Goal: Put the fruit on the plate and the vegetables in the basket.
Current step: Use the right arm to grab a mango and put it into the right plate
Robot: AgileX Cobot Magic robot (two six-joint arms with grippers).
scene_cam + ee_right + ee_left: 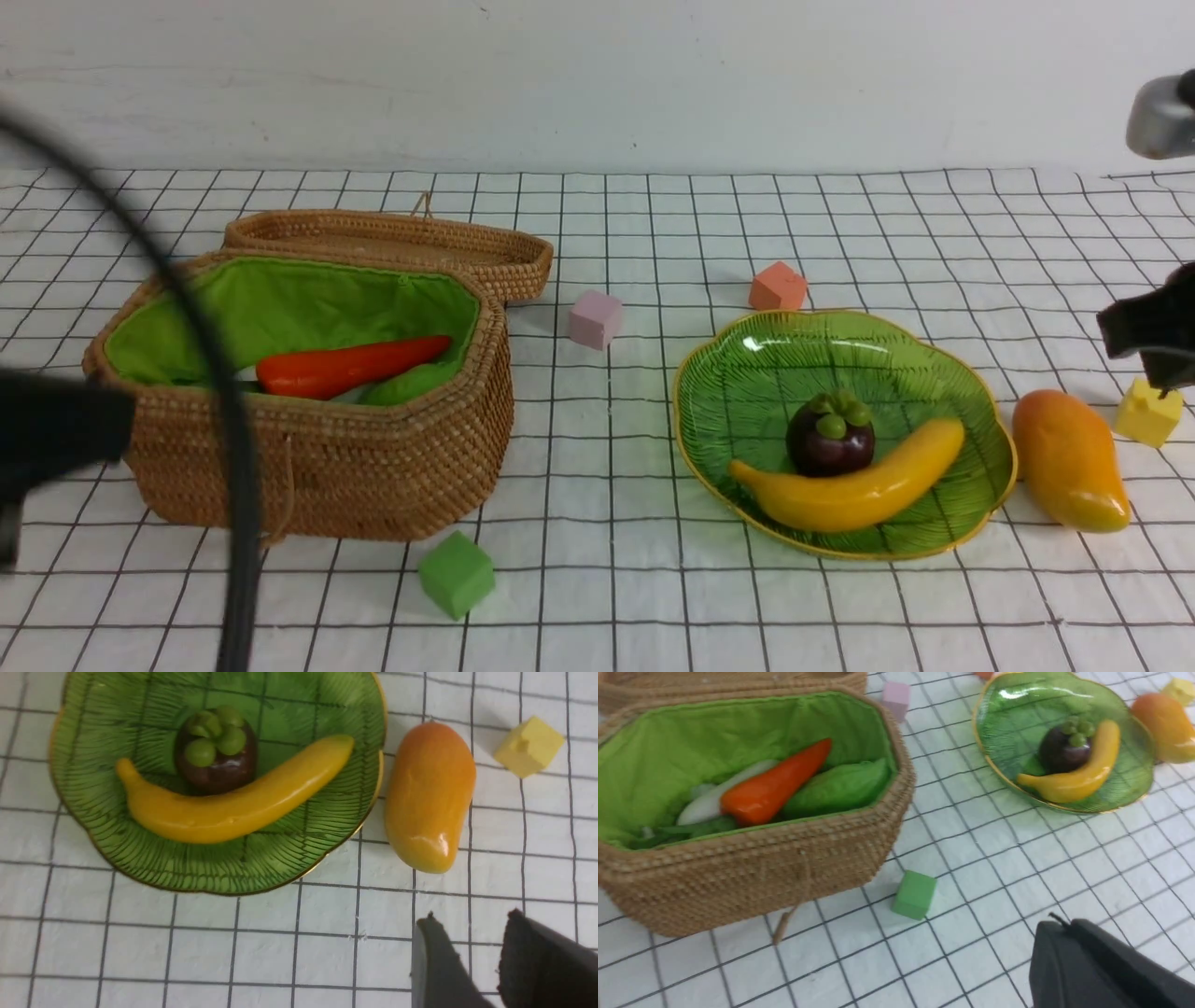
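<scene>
Mango off the plate, beside our right claw

The yellow foam cube sits just beneath our right claw; the mango lies near it on its left, just beside the plate holding banana and mangosteen. Far to the claw's left, our basket holds the carrot and cucumber.

You see bright, even light from above. Shadows are small and soft. White shiny spots sit on the plate and the mango. Your left wrist view looks smeared. The black cable near the front camera is fuzzy.
</scene>
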